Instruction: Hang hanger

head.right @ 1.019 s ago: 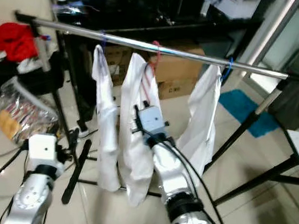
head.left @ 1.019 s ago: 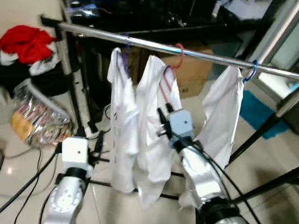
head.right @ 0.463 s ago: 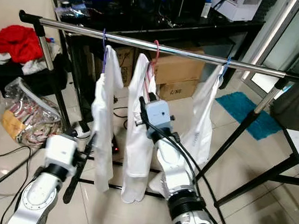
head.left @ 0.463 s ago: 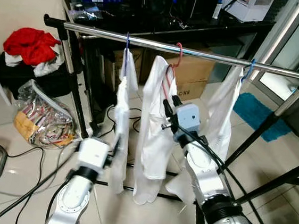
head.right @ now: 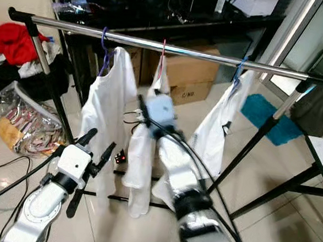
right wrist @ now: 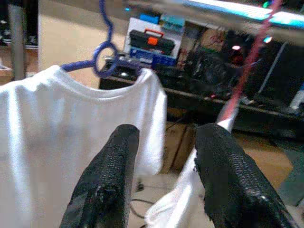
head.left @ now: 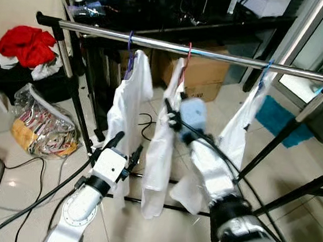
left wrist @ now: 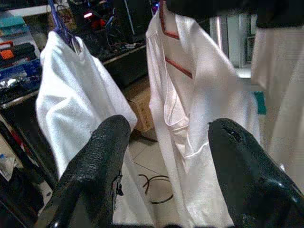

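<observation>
A steel rail point(head.left: 226, 58) carries three white shirts. One hangs on a purple hanger point(head.left: 130, 41), one on a red hanger point(head.left: 188, 50), one on a blue hanger point(head.left: 266, 67). The middle shirt point(head.left: 161, 150) hangs edge-on from the red hanger. My right gripper point(head.left: 170, 117) is open against the upper part of that shirt, below the rail, with nothing between its fingers point(right wrist: 109, 180). In the right wrist view the red hanger point(right wrist: 249, 64) stands past one finger. My left gripper point(head.left: 125, 146) is open low in front of the left shirt point(head.left: 127, 103).
The rack's black legs point(head.left: 286, 140) spread over the tiled floor with cables point(head.left: 38, 195). A red clothes pile point(head.left: 26, 46) and a plastic bag point(head.left: 42, 126) lie at the left. Cardboard boxes point(head.left: 204, 76) and a black desk point(head.left: 178, 19) stand behind the rail. A teal mat point(head.left: 274, 118) lies at the right.
The camera has shifted. My left gripper has moved over to the left shirt. My right gripper has slid left along the middle shirt, which has turned edge-on.
</observation>
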Motion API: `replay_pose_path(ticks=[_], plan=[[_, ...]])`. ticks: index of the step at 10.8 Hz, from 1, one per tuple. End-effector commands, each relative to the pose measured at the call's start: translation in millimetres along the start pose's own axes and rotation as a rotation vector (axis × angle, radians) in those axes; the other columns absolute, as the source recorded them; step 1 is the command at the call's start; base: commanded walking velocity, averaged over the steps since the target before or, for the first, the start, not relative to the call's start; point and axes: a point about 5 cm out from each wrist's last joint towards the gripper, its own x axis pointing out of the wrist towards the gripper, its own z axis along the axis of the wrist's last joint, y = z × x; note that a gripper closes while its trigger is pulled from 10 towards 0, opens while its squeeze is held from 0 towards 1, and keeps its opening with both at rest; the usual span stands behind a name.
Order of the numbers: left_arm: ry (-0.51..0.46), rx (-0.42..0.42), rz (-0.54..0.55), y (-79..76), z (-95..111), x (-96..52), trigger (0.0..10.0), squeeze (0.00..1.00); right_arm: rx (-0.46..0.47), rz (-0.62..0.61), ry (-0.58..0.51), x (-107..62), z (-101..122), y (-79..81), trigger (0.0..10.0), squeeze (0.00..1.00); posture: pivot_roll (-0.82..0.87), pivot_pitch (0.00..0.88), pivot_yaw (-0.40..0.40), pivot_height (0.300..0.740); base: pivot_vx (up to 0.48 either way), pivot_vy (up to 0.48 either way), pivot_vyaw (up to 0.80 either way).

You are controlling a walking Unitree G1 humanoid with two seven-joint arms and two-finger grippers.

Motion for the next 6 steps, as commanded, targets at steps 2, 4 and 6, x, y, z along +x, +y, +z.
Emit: replay_pose_path(ticks=[2,4,6], plan=[[-0.012,0.023,-0.049,-5.4,4.7,2.1,10.0,0.0,-0.052,0.071,0.056,14.2,4.8,24.5,10.0,0.0,0.16,0.0,-0.024,0.74,0.0,0.0,0.0],[-0.015,0.026,-0.052,-5.7,6.2,2.2,10.0,0.0,-0.13,0.03,0.091,20.0,3.9,26.7,10.0,0.0,0.17,0.0,-0.029,0.74,0.0,0.0,0.0],[-0.013,0.031,-0.048,-6.2,5.7,0.3,10.0,0.0,-0.2,0.024,0.149,18.7,-5.1,19.9,10.0,0.0,0.18,0.0,-0.034,0.74,0.0,0.0,0.0]])
